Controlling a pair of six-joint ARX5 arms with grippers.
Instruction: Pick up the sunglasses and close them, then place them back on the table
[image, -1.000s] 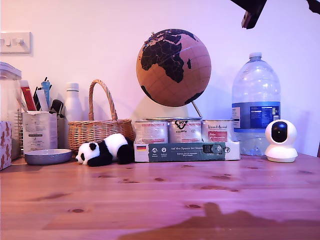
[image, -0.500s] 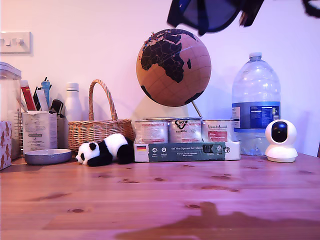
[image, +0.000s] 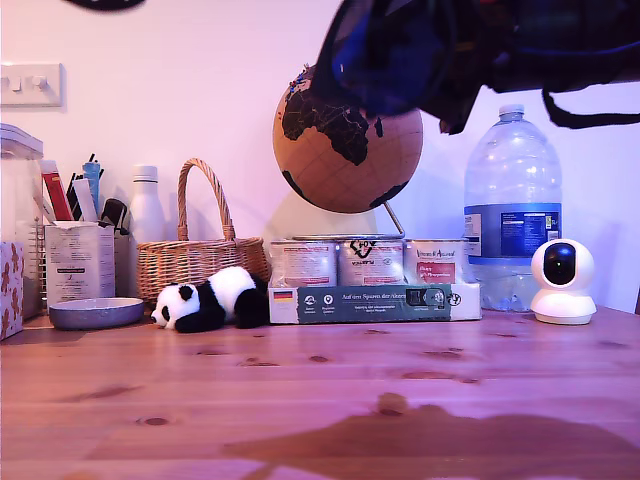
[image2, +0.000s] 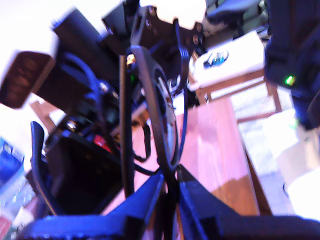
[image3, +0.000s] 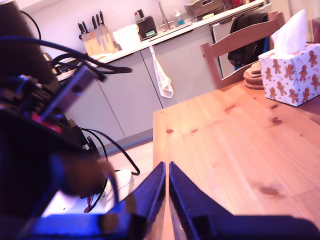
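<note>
The sunglasses (image: 385, 55) hang high over the table (image: 300, 400), a blurred dark shape in front of the globe's top in the exterior view. My first gripper (image2: 169, 177) is shut on them. Its view shows the thin dark rim of the sunglasses (image2: 162, 125) edge-on, rising from between the jaws. The first arm (image: 560, 45) reaches in from the exterior view's upper right. My second gripper (image3: 166, 167) is shut with nothing between its fingers, above the wooden table (image3: 225, 140). Whether the temples are folded cannot be told.
Along the back stand a globe (image: 350, 150) on tins, a boxed row (image: 370, 300), a plush panda (image: 210, 298), a basket (image: 195, 260), a water bottle (image: 512, 200) and a white camera (image: 561, 280). A tissue box (image3: 292, 70) sits on the table. A dark blurred part (image: 100, 3) shows at the exterior view's upper left.
The sunglasses and the arm holding them have come down from the exterior view's top edge and now fill its upper right. The shadow on the table has grown.
</note>
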